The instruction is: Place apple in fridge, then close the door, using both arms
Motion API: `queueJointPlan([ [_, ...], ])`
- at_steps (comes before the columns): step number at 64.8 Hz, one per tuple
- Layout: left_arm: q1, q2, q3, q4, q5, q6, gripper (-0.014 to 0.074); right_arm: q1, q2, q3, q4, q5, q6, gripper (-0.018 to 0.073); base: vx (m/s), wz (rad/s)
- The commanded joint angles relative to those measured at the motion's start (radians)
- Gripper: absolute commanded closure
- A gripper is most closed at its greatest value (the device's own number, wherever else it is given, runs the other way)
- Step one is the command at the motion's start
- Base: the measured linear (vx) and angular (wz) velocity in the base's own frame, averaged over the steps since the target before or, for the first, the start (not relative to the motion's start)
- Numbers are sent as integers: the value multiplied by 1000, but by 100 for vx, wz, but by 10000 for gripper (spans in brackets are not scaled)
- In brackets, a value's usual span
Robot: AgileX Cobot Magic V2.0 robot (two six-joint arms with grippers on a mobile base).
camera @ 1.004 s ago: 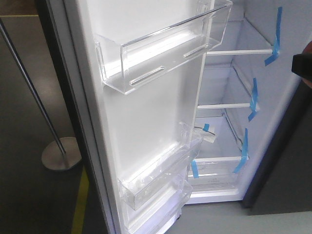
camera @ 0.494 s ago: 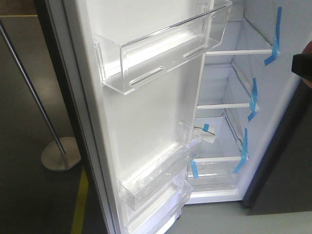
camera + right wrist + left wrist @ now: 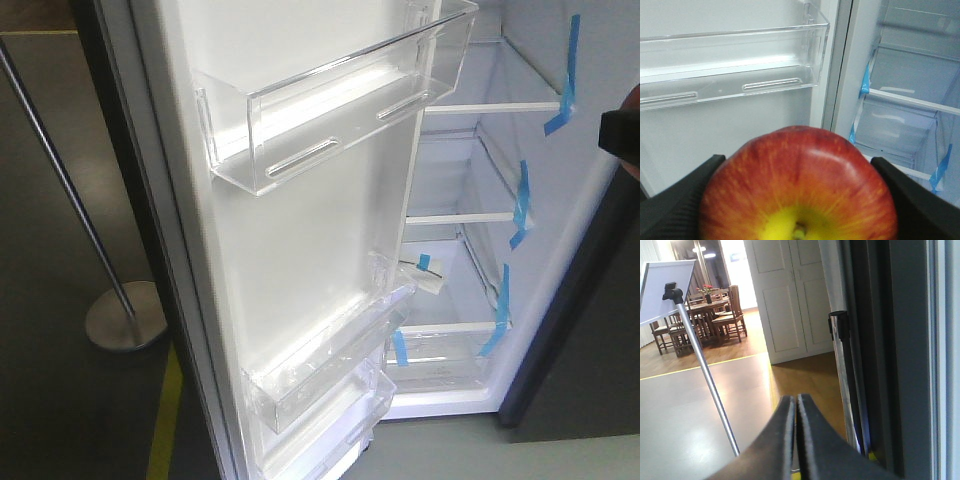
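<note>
Right wrist, shiny round apple, clear plastic bin

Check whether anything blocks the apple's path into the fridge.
Nothing visible does. The right gripper holds the apple in front of the open fridge. The door stands aside to the left, its clear bin beside the opening, and no item shows on the glass shelves ahead.

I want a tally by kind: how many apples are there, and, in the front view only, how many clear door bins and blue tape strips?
apple: 1
clear door bins: 3
blue tape strips: 5
Total: 9
</note>
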Motion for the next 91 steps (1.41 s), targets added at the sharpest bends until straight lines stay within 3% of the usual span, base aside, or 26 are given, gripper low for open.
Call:
queueJointPlan([
  [1, -6, -14, -19, -9, -73, -5, 603, -4, -8, -27, 43, -68, -5, 500, 0, 1],
  [91, -6, -14, -19, -9, -73, -5, 603, -4, -8, -27, 43, -68, -5, 500, 0, 0],
])
